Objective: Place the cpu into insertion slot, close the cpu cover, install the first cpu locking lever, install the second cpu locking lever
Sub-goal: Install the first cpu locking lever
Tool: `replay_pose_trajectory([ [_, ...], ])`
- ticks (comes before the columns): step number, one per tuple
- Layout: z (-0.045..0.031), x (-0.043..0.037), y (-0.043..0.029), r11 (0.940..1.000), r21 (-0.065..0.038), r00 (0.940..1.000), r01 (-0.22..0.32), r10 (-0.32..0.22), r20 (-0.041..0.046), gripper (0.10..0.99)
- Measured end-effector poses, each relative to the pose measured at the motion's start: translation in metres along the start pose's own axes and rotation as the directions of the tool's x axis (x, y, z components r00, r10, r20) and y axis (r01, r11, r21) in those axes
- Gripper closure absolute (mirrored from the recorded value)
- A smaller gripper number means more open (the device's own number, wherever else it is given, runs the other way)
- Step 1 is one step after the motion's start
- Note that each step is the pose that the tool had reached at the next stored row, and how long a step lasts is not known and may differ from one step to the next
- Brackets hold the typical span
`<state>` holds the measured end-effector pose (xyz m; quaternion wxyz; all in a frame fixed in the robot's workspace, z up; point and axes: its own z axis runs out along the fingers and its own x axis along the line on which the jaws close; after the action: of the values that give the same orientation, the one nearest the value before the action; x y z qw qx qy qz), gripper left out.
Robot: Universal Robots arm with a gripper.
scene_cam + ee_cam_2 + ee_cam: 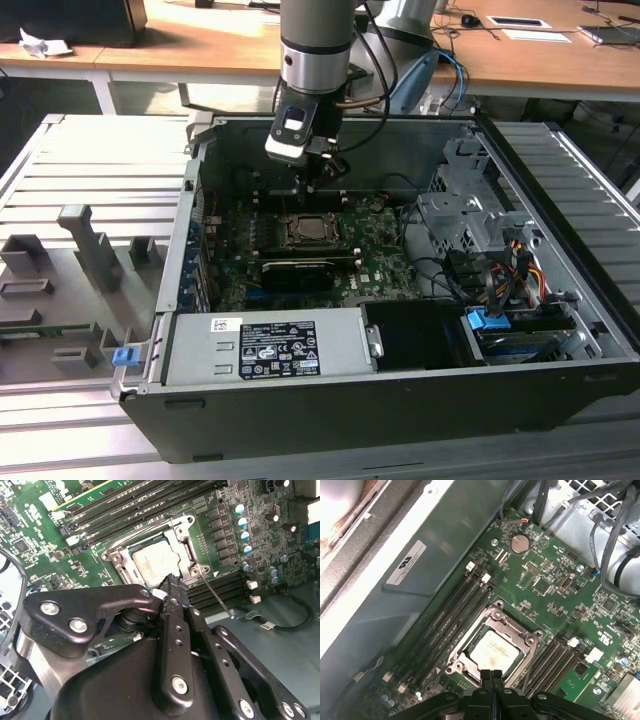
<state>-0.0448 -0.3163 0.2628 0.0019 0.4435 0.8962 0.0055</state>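
Note:
The cpu [155,562] [492,650], a pale metallic square, lies inside the insertion slot [308,230] on the green motherboard. The silver cpu cover [182,535] [517,630] lies flat around it, framing the chip. A thin metal lever [217,600] sticks out slanted from one corner of the socket, over the board. My gripper [310,185] [169,582] [491,674] hangs just above the socket's edge. Its two black fingers are pressed together with nothing between them. The fingertips hide the near rim of the socket in both wrist views.
Long black memory slots [452,615] run on both sides of the socket. The open computer case [560,190] walls in the board, with a power supply [265,345] in front, a drive cage [470,215] and cable bundles [510,265] at the exterior view's right.

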Motion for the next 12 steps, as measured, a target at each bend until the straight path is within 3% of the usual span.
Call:
replay_pose_trajectory([
  [12,0.0,0.0,0.0,0.997,0.0,0.997,0.077,-0.077,-0.0009,0.98],
])
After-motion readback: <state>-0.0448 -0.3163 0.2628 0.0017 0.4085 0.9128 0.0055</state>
